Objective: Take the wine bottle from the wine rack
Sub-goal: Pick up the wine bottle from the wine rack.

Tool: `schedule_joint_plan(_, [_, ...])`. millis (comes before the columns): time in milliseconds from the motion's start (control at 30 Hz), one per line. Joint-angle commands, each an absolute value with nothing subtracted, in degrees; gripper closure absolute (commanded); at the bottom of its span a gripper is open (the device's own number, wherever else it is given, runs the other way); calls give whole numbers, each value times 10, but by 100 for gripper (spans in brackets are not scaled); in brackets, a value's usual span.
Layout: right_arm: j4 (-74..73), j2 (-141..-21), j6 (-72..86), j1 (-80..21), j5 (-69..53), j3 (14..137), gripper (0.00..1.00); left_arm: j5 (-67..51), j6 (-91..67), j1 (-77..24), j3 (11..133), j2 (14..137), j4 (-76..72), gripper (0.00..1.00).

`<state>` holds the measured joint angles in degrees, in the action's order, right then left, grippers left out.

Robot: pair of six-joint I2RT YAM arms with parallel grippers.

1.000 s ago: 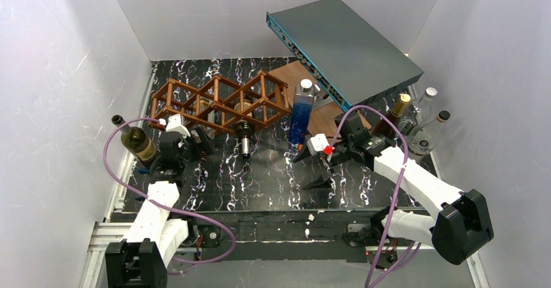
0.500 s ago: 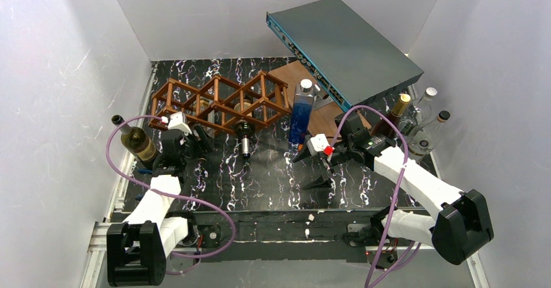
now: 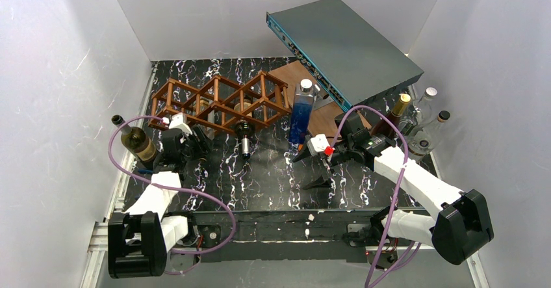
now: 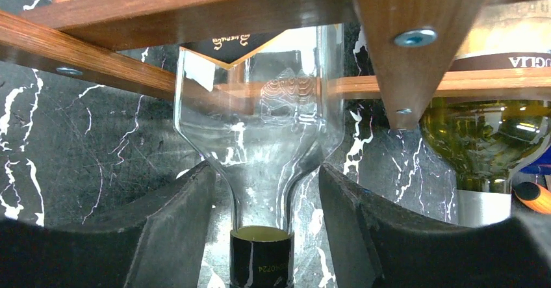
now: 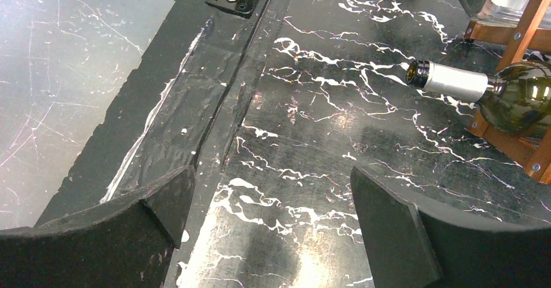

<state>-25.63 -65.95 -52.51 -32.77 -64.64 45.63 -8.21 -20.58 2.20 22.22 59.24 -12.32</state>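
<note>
The wine rack (image 3: 221, 103), a reddish-brown lattice, stands at the back left, and its bars (image 4: 416, 54) fill the top of the left wrist view. A clear wine bottle (image 4: 260, 125) lies in a left cell, neck toward me, with a dark capsule on its mouth. My left gripper (image 4: 266, 177) straddles that neck; a narrow gap shows on each side, so it is open. From above, the left gripper (image 3: 195, 142) sits at the rack's front. A green bottle (image 3: 245, 138) with a silver capsule (image 5: 455, 83) lies in the middle cell. My right gripper (image 5: 273, 197) hangs open and empty over the mat.
A dark green bottle (image 3: 133, 138) stands by the left wall. A square bottle of blue liquid (image 3: 302, 112) stands right of the rack in front of a flat wooden board (image 3: 292, 77). A grey box (image 3: 341, 44) leans at the back. Several bottles (image 3: 416, 122) crowd the right edge.
My left wrist has edged a little forward to the rack's front. The right arm and the bottles have not moved.
</note>
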Motion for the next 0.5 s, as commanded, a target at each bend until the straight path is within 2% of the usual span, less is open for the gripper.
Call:
schedule_joint_plan(0, [-284,-658,-531,-298,-656,469,2,-104,-204,31,247,609,-118,45])
schedule_joint_plan(300, [-285,-658,-532,-298,-655,469,2,-110,-202,36,263,634,-111,46])
schedule_joint_plan(467, [-285,-659,-533,-298,-653,469,2,-114,-200,37,268,642,-111,50])
